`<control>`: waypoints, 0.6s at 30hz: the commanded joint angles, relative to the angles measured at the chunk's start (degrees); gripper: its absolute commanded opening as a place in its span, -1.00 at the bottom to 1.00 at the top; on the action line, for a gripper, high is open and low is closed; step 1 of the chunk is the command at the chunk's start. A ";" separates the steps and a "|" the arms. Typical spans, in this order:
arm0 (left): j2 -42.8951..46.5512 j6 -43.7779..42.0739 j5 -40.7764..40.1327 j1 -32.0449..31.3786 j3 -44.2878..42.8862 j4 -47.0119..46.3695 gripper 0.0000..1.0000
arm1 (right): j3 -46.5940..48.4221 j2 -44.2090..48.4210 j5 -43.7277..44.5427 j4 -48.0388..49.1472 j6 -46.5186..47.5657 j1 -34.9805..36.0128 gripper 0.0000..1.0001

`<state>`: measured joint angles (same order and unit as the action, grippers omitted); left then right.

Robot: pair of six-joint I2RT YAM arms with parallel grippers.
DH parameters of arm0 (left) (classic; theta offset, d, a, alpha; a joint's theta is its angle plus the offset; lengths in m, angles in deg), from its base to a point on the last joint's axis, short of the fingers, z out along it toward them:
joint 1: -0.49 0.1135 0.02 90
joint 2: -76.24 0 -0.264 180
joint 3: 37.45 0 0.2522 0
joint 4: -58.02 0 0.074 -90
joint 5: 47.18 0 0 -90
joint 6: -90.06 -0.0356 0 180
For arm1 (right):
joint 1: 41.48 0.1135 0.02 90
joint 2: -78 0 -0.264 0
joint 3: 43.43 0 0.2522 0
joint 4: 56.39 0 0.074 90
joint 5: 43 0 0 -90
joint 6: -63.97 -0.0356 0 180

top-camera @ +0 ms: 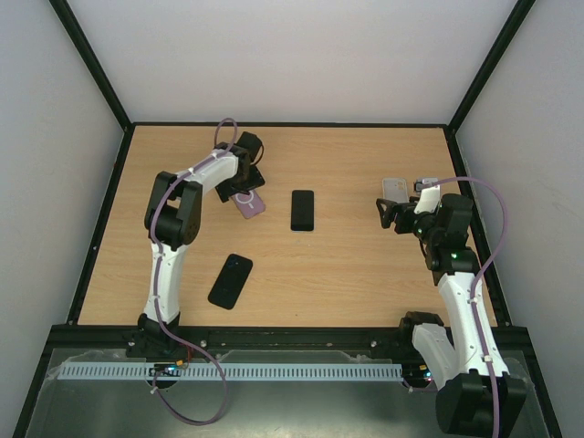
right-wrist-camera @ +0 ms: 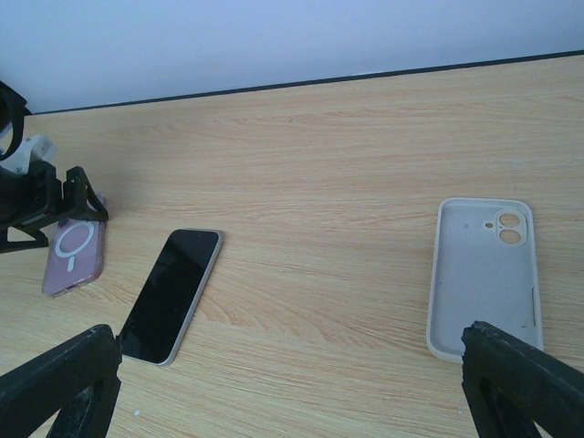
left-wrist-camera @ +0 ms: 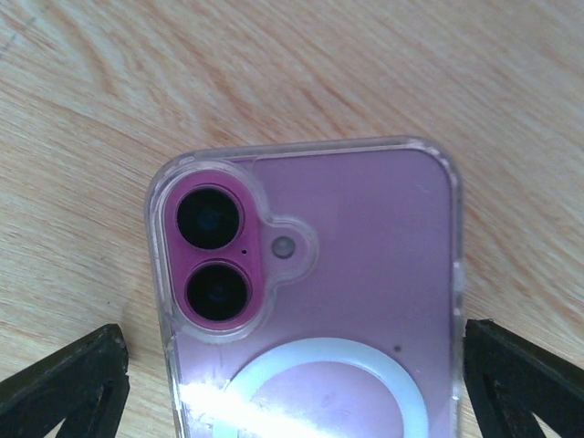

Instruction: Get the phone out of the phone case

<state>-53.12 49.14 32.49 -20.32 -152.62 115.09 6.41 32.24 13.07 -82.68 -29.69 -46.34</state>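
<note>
Left wrist view gives me the pink phone (left-wrist-camera: 365,255) close up. It lies back-up on the wooden desk (top-camera: 365,274), seated in a clear case (left-wrist-camera: 455,274). Two black lenses sit stacked in a magenta camera island, with a small flash beside them and a white magnetic ring below. The case's raised lip wraps the island and the phone's edges.

The left jaws are apart, one tip to each side of the case's long edges. I cannot tell whether either one touches it. In the top view this phone sits left of the desk's centre.

To its right lies a dark-screened phone (right-wrist-camera: 172,294), face up. A white case (right-wrist-camera: 482,274) lies hollow side up at the far right, near the right jaws, which are spread wide. Nearer the arm bases lies a black handset or case (top-camera: 230,281); I cannot tell which.
</note>
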 commanded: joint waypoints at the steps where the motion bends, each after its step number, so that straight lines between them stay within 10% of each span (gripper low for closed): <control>1: -2.57 2.01 1.07 0.59 -3.00 5.64 0.93 | -0.53 0.52 -0.23 1.24 0.64 -0.06 0.97; 10: -7.40 2.58 2.06 0.59 -10.72 12.95 0.59 | -0.55 0.48 -0.36 1.20 0.50 -0.06 0.97; 18: 2.04 -0.35 3.26 -2.54 -0.65 6.06 0.38 | -0.57 0.41 -0.51 1.10 0.57 -0.06 0.97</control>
<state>-56.57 50.54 33.69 -20.78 -158.60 121.30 6.41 32.24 12.91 -82.68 -29.69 -46.34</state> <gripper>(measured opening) 0.757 0.983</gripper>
